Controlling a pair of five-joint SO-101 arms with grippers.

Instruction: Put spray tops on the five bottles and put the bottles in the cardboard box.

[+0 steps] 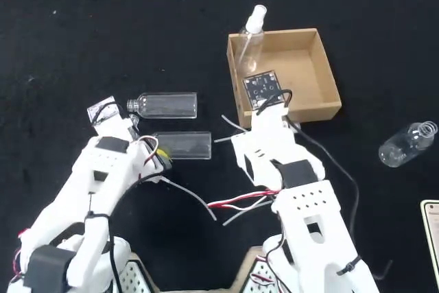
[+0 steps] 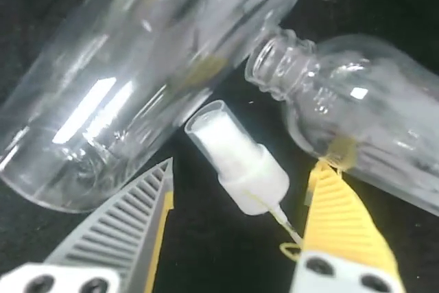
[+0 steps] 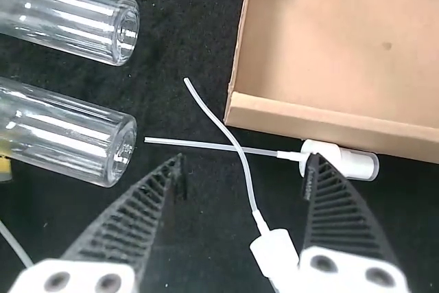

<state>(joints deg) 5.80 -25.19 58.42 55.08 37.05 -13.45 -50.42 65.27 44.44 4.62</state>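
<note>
Though the left gripper (image 2: 243, 169) stands wide open and holds nothing, we see a spray top (image 2: 235, 159) lying on the table (image 2: 206, 252) between its jaws, apparently untouched, its long axis slanting across the gap, just beside the open neck of a bottle (image 2: 357, 101) on the scene's left.

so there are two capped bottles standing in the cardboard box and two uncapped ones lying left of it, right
No, the high view shows just one capped bottle in the cardboard box. The farther uncapped bottle and the nearer uncapped bottle do lie left of it.
</note>
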